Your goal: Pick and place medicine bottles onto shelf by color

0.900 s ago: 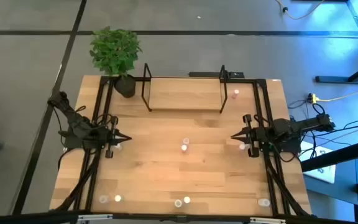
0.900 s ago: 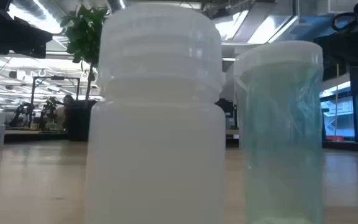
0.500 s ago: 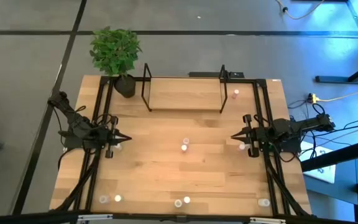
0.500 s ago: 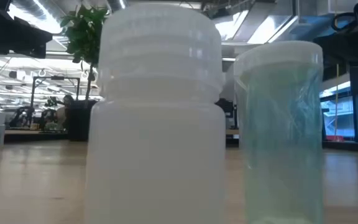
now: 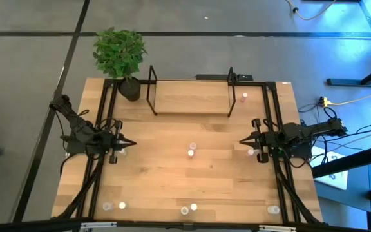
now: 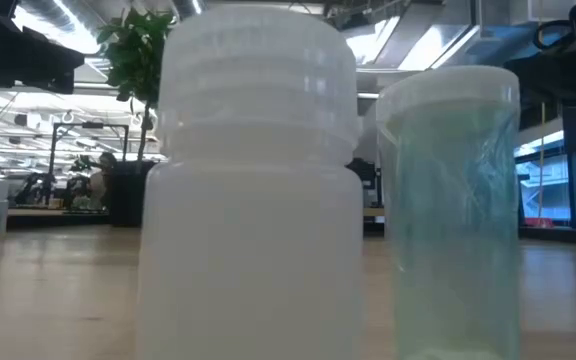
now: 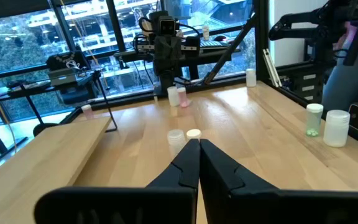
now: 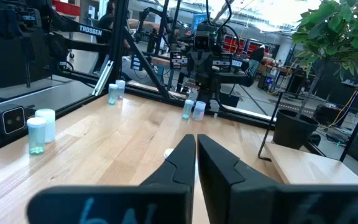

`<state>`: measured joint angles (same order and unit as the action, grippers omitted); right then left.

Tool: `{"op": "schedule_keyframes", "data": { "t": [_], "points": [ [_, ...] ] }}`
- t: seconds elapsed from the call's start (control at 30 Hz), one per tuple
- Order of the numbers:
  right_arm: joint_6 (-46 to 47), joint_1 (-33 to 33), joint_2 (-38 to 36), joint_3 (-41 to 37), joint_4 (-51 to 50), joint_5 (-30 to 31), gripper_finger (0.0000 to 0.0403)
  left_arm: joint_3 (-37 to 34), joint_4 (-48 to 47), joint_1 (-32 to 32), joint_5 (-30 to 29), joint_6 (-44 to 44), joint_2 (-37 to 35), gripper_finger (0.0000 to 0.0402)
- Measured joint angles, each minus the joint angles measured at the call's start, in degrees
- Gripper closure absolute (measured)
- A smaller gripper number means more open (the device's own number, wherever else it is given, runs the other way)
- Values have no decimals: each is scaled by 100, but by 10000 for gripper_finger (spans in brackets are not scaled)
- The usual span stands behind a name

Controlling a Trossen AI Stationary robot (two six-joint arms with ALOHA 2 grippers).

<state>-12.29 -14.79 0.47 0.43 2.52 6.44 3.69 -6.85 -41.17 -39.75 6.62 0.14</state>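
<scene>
Small pale medicine bottles stand upright on the wooden table: two at the middle (image 5: 191, 151), a pink one (image 5: 244, 97) right of the shelf, one (image 5: 250, 152) by my right gripper, and several along the near edge (image 5: 185, 210). The low view is filled by a white bottle (image 6: 253, 190) and a greenish one (image 6: 453, 210). The shelf (image 5: 192, 96), a light board in a black wire frame, stands at the far middle. My left gripper (image 5: 133, 144) hovers shut at the table's left and my right gripper (image 5: 241, 142) shut at its right, both pointing at the middle and holding nothing.
A potted plant (image 5: 120, 55) stands at the far left corner beside the shelf. Black frame rails (image 5: 102, 148) run along the table's left and right sides. Bare wood lies between the two grippers around the middle bottles (image 7: 185, 134).
</scene>
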Motion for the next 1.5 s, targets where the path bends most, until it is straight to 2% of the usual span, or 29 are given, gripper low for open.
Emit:
{"op": "schedule_keyframes", "data": {
  "t": [1.07,1.17,1.23,1.4,1.5],
  "points": [
    [4,-1,0,1,2,-1,382,1,0,2,0,-1,0,401],
    [319,-2,-5,0,137,-71,382,-1,0,1,0,0,0,401],
    [435,0,-15,0,377,-239,382,1,0,0,0,-1,0,401],
    [314,-2,-31,0,1212,-1353,382,0,0,0,0,0,0,401],
    [302,-2,-30,39,1379,-1558,382,-1,-1,0,0,-1,0,401]
  ]
}}
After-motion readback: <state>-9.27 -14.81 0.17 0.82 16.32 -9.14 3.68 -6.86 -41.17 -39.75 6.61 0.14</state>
